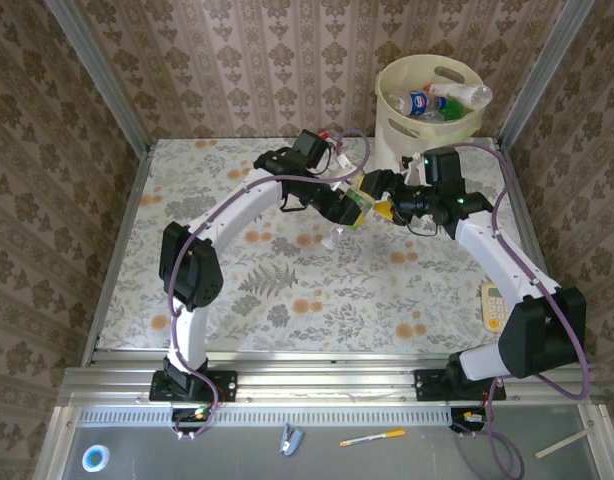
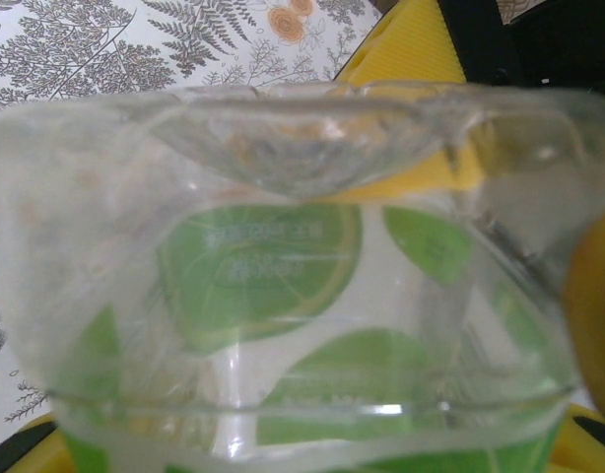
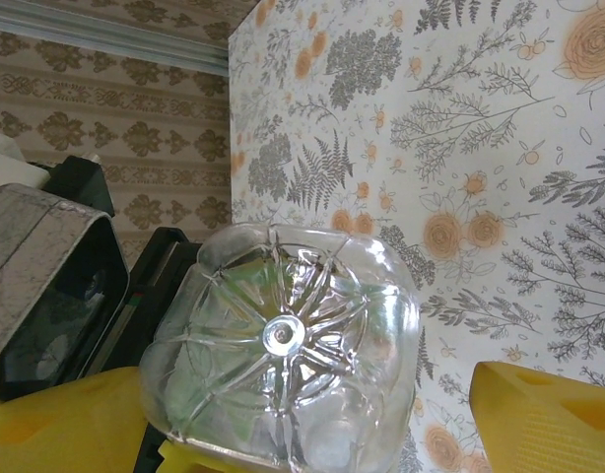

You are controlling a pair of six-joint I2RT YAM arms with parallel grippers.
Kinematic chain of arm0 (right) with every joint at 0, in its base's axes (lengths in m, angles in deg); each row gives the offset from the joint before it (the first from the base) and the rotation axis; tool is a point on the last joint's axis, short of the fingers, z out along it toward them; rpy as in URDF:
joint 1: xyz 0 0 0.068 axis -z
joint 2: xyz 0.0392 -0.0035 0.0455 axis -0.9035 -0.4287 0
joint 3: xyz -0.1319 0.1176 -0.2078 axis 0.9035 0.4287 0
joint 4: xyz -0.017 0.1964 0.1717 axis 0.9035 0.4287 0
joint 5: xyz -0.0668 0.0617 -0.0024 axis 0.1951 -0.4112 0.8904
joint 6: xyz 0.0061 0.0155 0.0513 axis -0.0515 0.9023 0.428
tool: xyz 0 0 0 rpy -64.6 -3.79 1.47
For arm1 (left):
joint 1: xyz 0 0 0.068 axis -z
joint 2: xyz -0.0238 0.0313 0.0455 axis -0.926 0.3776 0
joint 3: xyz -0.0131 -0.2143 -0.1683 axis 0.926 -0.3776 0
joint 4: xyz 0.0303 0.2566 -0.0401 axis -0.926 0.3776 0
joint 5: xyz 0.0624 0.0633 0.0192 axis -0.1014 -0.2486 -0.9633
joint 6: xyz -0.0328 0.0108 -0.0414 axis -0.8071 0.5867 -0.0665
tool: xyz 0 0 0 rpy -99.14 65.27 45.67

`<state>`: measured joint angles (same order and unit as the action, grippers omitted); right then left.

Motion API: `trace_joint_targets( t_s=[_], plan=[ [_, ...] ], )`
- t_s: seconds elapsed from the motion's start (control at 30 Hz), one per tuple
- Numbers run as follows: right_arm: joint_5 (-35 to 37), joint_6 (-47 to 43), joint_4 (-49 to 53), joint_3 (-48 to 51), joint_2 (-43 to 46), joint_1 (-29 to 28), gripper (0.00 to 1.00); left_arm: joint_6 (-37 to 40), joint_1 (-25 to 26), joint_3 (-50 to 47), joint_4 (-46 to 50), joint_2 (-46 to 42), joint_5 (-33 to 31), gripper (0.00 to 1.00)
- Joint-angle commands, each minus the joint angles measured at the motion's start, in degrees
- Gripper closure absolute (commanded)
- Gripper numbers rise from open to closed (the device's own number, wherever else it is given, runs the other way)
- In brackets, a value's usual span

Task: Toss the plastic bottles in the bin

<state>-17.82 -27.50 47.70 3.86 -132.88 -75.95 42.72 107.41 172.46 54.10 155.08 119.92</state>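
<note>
The left end effector is closed on a clear, green-labelled bottle and holds it above the table, a little right of the centre of the overhead frame. In the left wrist view this bottle sits right against the lens. Its green leaf-shaped label patches run across the middle and bottom of the frame, and slivers of yellow finger show at the two lower corners.

The right end effector meets the left one nose to nose, just right of the bottle in the overhead frame, and its jaws stand open. In the right wrist view the bottle's moulded, star-ribbed base faces the camera in the lower middle, between the two yellow fingers. The finger at lower left lies close against the bottle (whether it actually touches I cannot tell). The finger at lower right is clearly apart from it, with patterned tabletop showing in the gap.

The bin stands at the far right corner of the table, in the upper right of the overhead frame, just beyond both end effectors. Several plastic bottles with blue, red and green labels already lie inside it. A pale yellow calculator rests on the table at right, beside the right arm.
</note>
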Motion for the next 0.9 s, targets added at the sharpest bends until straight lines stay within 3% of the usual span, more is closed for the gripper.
trace_joint_targets(
  t_s=[0.0, 0.23, 0.53, 0.77, 0.87],
  plan=[
    [-0.8, 0.93, -3.13, 1.06, 0.35, -1.58, 0.16, 0.91, 1.6, 1.62, -0.63, 0.79, 5.98, 0.59],
    [-0.55, 1.75, -4.56, 1.96, 0.35, -1.67, 0.21, 0.36, 1.93, 1.7, -0.6, 1.35, 9.0, 0.59],
    [-0.96, 1.88, -3.99, 2.25, 0.79, -1.65, 0.47, -0.08, 1.94, 1.6, -1.1, 1.35, 10.51, 0.58],
    [-0.17, 1.69, -2.56, 2.63, 2.62, -1.59, 0.58, -0.08, 1.98, 1.53, -1.58, 1.0, 10.51, 0.54],
    [-0.25, 1.7, -2.68, 2.77, 2.79, -1.61, 0.56, -0.01, 1.98, 1.48, -1.58, 0.86, 10.42, 0.54]
  ],
)
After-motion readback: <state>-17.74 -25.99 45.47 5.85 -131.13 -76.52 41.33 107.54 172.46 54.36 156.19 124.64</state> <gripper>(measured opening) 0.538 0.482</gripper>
